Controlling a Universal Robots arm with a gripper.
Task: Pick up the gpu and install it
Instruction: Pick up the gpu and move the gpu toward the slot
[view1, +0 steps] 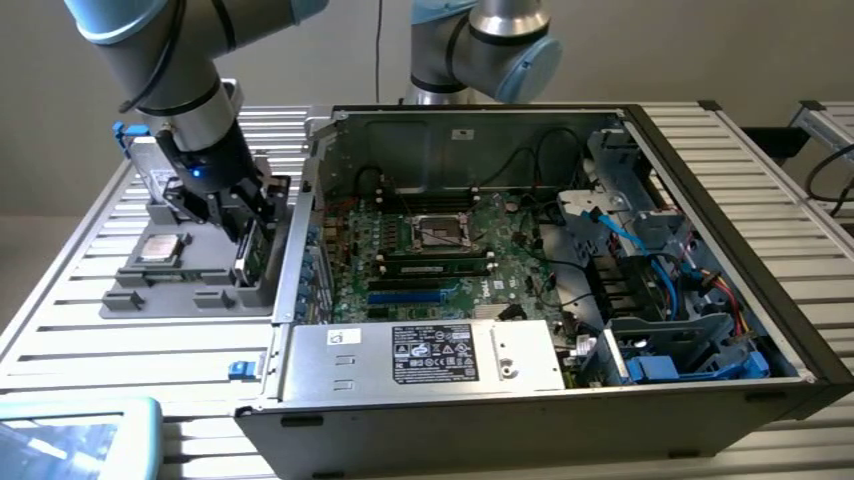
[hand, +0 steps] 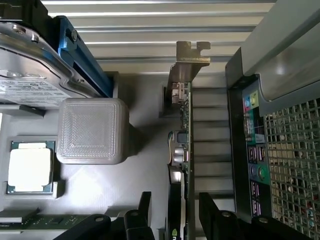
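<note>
- So the gpu is standing on edge in the grey tray beside the PC case, showing a thin green board and a silver end bracket.
- The gripper is hovering partly open, with a finger on each side of the card.

Green gpu, black pincer, grey tray, silver hard drive, white label

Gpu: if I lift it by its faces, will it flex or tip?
The gpu is probably stiff: a thin circuit board with a metal bracket at one end. It stands on edge in the grey tray, so a sideways nudge could tip it. Exposed components look fragile where the open claw straddles it.
</note>
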